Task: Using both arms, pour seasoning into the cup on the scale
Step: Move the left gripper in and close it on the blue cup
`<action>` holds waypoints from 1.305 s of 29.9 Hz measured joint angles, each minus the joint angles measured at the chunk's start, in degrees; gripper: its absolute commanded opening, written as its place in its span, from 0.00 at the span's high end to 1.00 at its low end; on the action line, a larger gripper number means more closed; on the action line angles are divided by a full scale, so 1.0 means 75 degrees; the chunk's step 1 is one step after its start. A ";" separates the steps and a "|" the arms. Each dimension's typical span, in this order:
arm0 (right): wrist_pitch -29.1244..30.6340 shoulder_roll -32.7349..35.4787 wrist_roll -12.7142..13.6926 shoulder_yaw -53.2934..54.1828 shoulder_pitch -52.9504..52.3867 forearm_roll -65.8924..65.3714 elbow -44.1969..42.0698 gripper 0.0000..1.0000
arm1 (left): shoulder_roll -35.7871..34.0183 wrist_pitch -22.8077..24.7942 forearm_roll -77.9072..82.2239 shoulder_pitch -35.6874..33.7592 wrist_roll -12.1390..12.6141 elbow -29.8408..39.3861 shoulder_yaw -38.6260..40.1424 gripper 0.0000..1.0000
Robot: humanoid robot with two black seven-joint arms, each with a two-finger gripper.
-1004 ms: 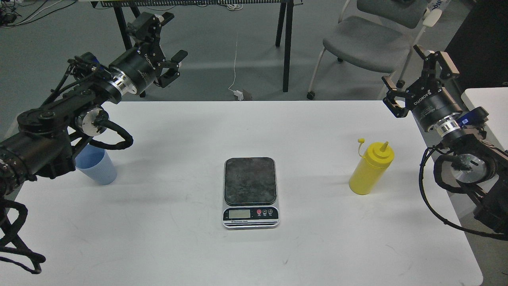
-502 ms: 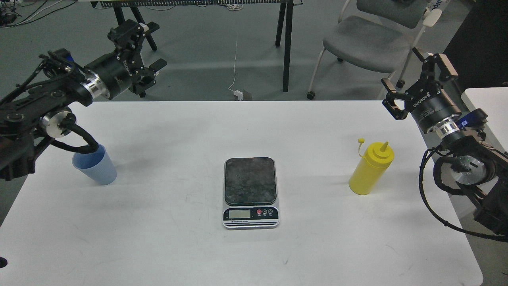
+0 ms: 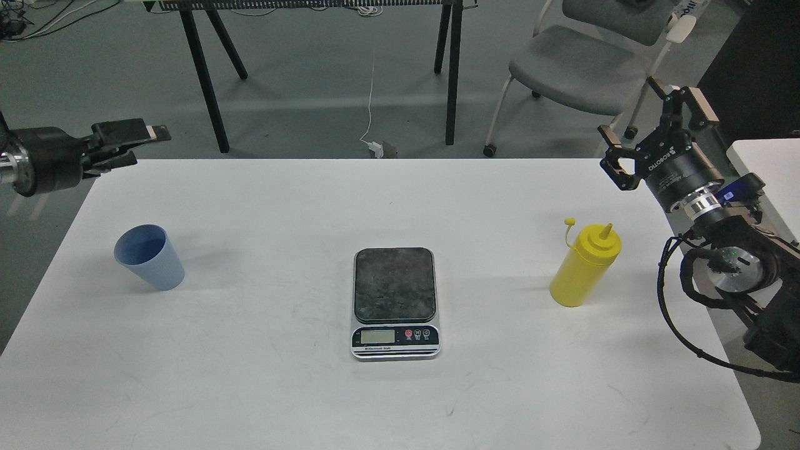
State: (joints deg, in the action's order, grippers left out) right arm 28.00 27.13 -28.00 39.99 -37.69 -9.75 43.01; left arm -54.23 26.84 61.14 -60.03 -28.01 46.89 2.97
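The light blue ribbed cup (image 3: 150,257) stands upright on the white table (image 3: 281,206) at the left, empty of any gripper. The scale (image 3: 394,301) lies at the table's middle with nothing on its dark platform. The yellow seasoning bottle (image 3: 586,265) stands upright at the right, its small cap hanging off to the left. My left gripper (image 3: 147,145) is open and empty at the far left, above the table's back left corner, well behind the cup. My right gripper (image 3: 644,119) is open and empty, above and to the right of the bottle.
A grey chair (image 3: 581,62) stands behind the table at the right. Black table legs (image 3: 206,75) and a white cable (image 3: 372,112) are on the floor behind. A second white surface (image 3: 765,162) shows at the right edge.
My left arm has swung left and down, off the cup, which now shows whole. Its gripper has turned side-on. My right gripper has barely moved.
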 measured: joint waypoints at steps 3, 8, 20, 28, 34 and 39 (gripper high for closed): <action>0.0000 -0.0015 0.0000 0.0000 0.0045 0.0000 0.0012 0.01 | -0.0037 -0.0459 0.0250 0.0384 0.0000 -0.0039 -0.0077 0.01; 0.0000 -0.0020 0.0000 0.0000 0.0055 -0.0006 0.0023 0.01 | -0.0023 -0.0961 0.0443 0.0907 0.0000 -0.0167 -0.0112 0.01; 0.0000 0.0012 0.0000 0.0000 0.0104 -0.0011 0.0097 0.01 | 0.0812 -0.1362 0.0475 0.1694 0.0000 -0.1660 -0.0139 0.01; 0.0000 -0.0033 0.0000 -0.0001 0.0107 -0.0011 0.0099 0.01 | 0.0871 -0.1568 0.0490 0.1932 0.0000 -0.1697 -0.0164 0.01; 0.0000 -0.0041 0.0000 -0.0012 0.0108 -0.0011 0.0090 0.01 | 0.0900 -0.1597 0.0509 0.2067 0.0001 -0.1695 -0.0207 0.01; 0.0000 -0.0042 0.0000 -0.0017 0.0114 -0.0023 0.0089 0.01 | 0.0929 -0.1613 0.0519 0.2138 0.0002 -0.1694 -0.0209 0.01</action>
State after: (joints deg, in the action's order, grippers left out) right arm 28.00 26.81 -28.00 39.87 -36.83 -9.93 43.68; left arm -47.27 14.75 65.03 -44.00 -27.99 34.19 1.40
